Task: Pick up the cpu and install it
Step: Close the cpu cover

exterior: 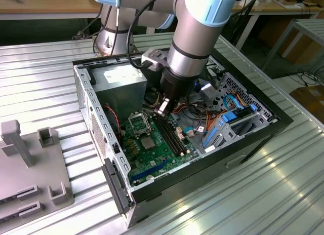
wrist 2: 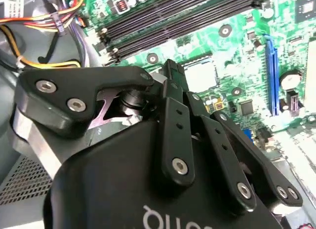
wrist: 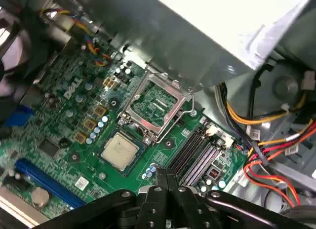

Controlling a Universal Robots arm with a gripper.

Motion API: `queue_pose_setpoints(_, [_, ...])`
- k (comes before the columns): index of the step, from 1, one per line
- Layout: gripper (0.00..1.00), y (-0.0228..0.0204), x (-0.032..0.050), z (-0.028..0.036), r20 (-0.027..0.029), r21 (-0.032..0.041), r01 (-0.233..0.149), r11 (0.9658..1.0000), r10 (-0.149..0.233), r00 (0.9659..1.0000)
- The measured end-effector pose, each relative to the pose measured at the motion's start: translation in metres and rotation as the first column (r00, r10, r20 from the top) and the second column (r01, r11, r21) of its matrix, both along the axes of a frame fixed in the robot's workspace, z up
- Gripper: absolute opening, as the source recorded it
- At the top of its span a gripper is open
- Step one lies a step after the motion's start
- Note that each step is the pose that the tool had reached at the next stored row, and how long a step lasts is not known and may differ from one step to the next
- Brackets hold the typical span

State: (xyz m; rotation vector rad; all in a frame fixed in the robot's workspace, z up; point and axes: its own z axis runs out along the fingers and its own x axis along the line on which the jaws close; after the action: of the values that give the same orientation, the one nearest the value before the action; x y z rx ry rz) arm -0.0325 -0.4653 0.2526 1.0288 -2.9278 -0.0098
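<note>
— So where was the cpu (wrist: 120,150)?
— Lying in the socket, with the load frame open beside it. Not yet clamped down.
— And the gripper (wrist: 165,182)?
— Above the board near the memory slots (wrist: 195,157), fingers together, holding nothing.

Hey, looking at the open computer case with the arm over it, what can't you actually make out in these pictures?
1. The cpu, first wrist view: its markings are too small to read, and it is unclear whether it lies loose in the socket.
2. Same cpu, second wrist view: partly covered by the gripper's own linkage.
3. The open socket, first wrist view: its contacts can't be made out.
4. The gripper, exterior view: its height above the memory slots cannot be judged.
</note>
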Motion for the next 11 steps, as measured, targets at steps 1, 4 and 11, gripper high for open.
queue_pose_setpoints(1, [0.11, 0.0071, 0.0006, -0.0018, 0.0, -0.0001, -0.009, 1.0, 0.009, 1.0])
queue_pose_setpoints(4, [0.11, 0.0206, 0.0019, -0.0054, 0.0, -0.0002, -0.011, 0.9999, 0.011, 0.9999])
queue_pose_setpoints(11, [0.11, 0.0318, 0.0034, -0.0109, 0.0, -0.0002, -0.043, 0.9991, 0.043, 0.9991])
